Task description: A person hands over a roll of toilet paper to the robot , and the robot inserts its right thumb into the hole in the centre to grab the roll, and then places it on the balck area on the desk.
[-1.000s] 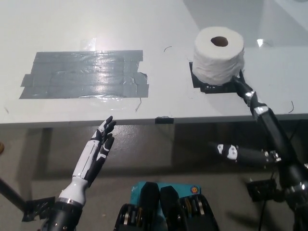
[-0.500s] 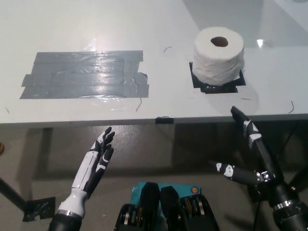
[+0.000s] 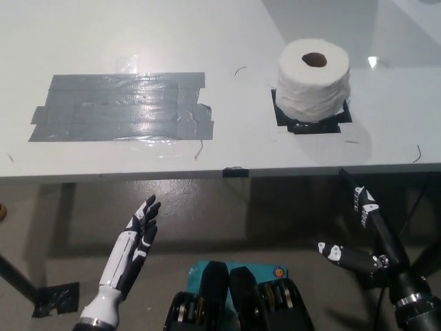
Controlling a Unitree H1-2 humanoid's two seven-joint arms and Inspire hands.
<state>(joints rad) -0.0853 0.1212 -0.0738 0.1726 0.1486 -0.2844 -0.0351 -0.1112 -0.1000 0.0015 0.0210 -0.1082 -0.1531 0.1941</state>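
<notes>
A white roll of toilet paper (image 3: pixel 313 79) stands upright on the black area (image 3: pixel 308 123) at the right of the white desk (image 3: pixel 227 148), its centre hole facing up. My black right hand (image 3: pixel 362 231) hangs below the desk's front edge, well clear of the roll, open and holding nothing. My white left hand (image 3: pixel 132 245) rests low at the lower left, also below the desk edge, with its fingers stretched out and empty.
A patch of grey tape strips (image 3: pixel 120 107) covers the left part of the desk. A small dark clip (image 3: pixel 235 171) sits on the desk's front edge. Below the desk is bare floor with a dark stand foot (image 3: pixel 48 296) at lower left.
My right hand has drawn back from the roll's base, off the desk and down below its front edge. My left hand has sunk a little lower. The roll stays put.
</notes>
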